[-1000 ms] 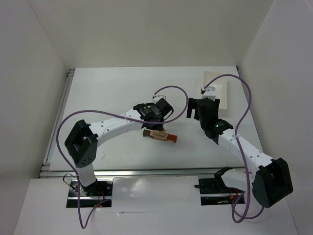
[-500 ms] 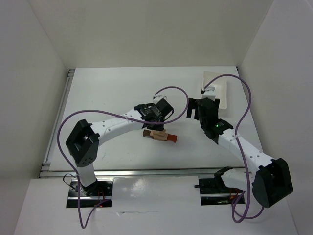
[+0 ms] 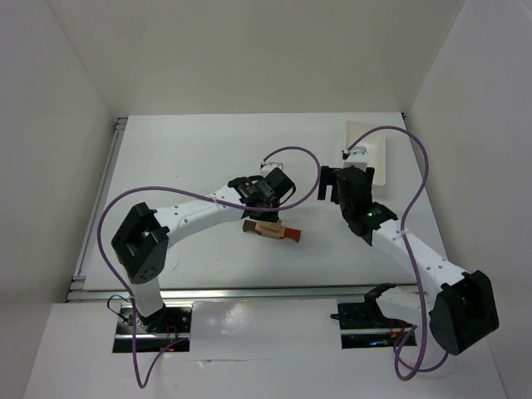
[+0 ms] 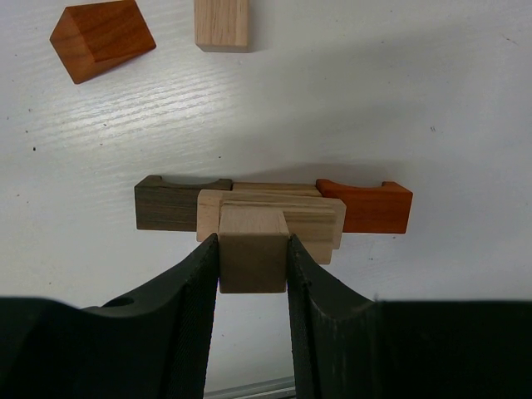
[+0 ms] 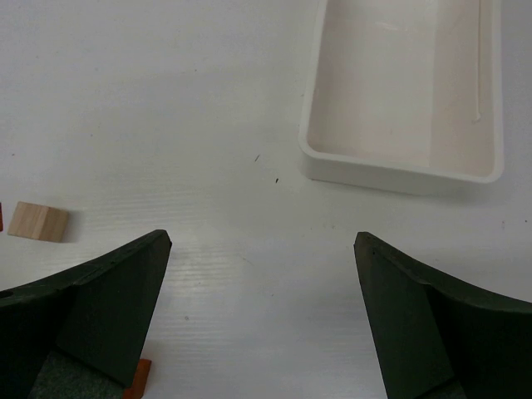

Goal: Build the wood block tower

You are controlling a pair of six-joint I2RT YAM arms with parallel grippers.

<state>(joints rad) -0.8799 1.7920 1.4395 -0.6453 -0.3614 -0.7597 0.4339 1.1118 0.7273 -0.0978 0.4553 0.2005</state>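
On the table [image 3: 183,158], the largest item is the white tray [image 5: 391,176] at the far right. Its interior shows nothing but bare plastic; no piece lies in it. The right gripper [image 5: 260,241] hangs near the tray's near-left corner with jaws spread wide and nothing between them.

At the table centre, the left gripper [image 4: 253,249] is over the wood block tower [image 3: 270,229]. Its jaws are closed to a narrow gap and clamp a short block [image 4: 253,270] by two opposite sides. The wrist view does not settle whether the block already rests on the layer below or hangs just above it.

The tower so far consists of:
- a dark brown bar [image 4: 170,204] and a reddish-orange bar [image 4: 370,208] at the two ends of the bottom row;
- several tan bars stacked across the middle.

A reddish-orange wedge [image 4: 101,37] and a loose tan block [image 4: 222,23] lie apart on the far side.

Likely faults from here:
- The short block sits at the near edge of the top tan bar — if released off centre, it may tip off toward the arm bases.
- Uneven jaw opening may drag the block sideways.
- Downward pressure may shift the unfastened bars below.
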